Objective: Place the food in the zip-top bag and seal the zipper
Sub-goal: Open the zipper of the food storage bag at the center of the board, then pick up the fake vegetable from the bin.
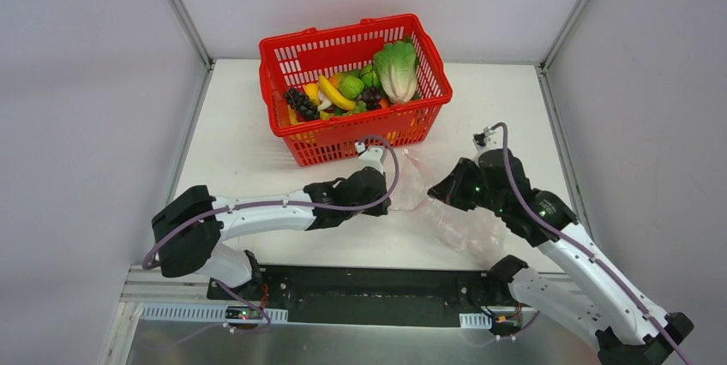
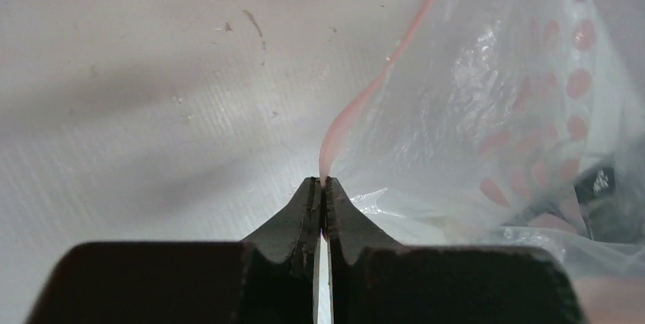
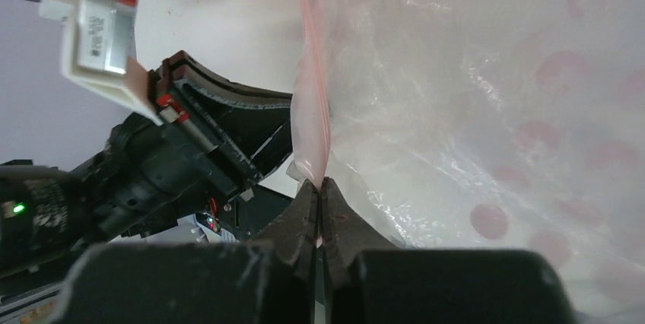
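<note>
The clear zip-top bag (image 1: 446, 211) with pink dots is held up between my two grippers. My left gripper (image 2: 322, 182) is shut on its pink zipper (image 2: 365, 100), which curves up and away from the fingertips. My right gripper (image 3: 319, 184) is shut on the zipper (image 3: 313, 103) too, at another spot of the same edge. In the top view the left gripper (image 1: 387, 202) sits at the bag's left side and the right gripper (image 1: 435, 190) at its upper middle. The food (image 1: 360, 86), a cabbage, bananas, grapes and green pieces, lies in the red basket.
The red mesh basket (image 1: 360, 138) stands at the back of the white table, just beyond the left wrist. The left arm's wrist (image 3: 152, 164) fills the left of the right wrist view, close to the right gripper. A dark base plate (image 1: 369, 284) runs along the near edge.
</note>
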Controlling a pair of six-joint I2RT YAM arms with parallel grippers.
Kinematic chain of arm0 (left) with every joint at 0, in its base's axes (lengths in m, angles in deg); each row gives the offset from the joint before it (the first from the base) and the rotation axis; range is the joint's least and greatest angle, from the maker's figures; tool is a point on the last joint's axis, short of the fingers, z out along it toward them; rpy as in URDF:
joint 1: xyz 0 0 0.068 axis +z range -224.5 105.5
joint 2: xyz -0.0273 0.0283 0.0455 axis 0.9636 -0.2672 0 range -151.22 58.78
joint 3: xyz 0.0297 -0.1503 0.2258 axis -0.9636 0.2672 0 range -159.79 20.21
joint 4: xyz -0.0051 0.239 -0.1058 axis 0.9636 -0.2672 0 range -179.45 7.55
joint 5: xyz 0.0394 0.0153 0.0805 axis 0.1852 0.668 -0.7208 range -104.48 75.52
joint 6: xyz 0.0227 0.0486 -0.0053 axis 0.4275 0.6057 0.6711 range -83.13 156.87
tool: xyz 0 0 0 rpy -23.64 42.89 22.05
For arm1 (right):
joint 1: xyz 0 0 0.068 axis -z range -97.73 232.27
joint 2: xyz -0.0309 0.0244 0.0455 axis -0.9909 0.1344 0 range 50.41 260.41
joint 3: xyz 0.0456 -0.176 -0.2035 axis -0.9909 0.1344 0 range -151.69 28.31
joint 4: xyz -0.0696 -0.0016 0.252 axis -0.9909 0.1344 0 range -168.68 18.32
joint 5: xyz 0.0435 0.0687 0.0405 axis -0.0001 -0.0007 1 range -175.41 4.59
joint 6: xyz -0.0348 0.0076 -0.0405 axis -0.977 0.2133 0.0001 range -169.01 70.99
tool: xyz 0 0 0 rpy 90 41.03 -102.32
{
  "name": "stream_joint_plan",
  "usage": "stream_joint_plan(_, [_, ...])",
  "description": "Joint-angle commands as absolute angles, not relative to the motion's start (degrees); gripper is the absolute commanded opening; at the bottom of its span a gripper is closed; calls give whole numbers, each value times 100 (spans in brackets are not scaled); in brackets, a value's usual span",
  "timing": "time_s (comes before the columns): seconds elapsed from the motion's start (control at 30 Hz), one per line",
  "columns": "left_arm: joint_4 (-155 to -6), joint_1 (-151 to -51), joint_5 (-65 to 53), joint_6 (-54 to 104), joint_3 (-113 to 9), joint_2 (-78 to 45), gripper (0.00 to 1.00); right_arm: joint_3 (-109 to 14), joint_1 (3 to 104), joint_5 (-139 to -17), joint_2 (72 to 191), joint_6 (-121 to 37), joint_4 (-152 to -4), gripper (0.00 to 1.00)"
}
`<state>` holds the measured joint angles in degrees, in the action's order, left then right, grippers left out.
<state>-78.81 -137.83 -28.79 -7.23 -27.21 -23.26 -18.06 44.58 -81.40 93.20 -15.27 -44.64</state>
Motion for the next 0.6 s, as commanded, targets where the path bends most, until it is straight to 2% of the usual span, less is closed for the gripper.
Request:
stream_joint_plan(0.0, [-8491,-13787,-3623,-767,-2969,-2491,4,-2365,4448,-8494,9107,-1840,-3410,0])
stream_joint_plan(0.1, [-8422,-13789,-3488,-735,-3038,-2541,4,-2420,4448,-8497,9076,-1813,-3316,0])
stream_joint_plan(0.17, [-8384,-13796,-3281,-645,-3158,-2524,9,-2354,4448,-8589,9128,-1753,-3383,0])
stream_joint_plan(0.23, [-8327,-13796,-3133,-575,-3202,-2445,24,-2232,4448,-8892,9162,-1598,-3485,0])
stream_joint_plan(0.33, [-8432,-13796,-3062,-393,-3244,-2190,54,-2000,4445,-9013,9101,-1453,-3866,0])
stream_joint_plan(0.4, [-8613,-13796,-2991,-212,-3325,-2009,63,-1916,4448,-8991,9112,-1391,-4058,0])
stream_joint_plan(0.57, [-9018,-13783,-2821,318,-3608,-1403,75,-1964,4446,-9130,9381,-1336,-4238,0])
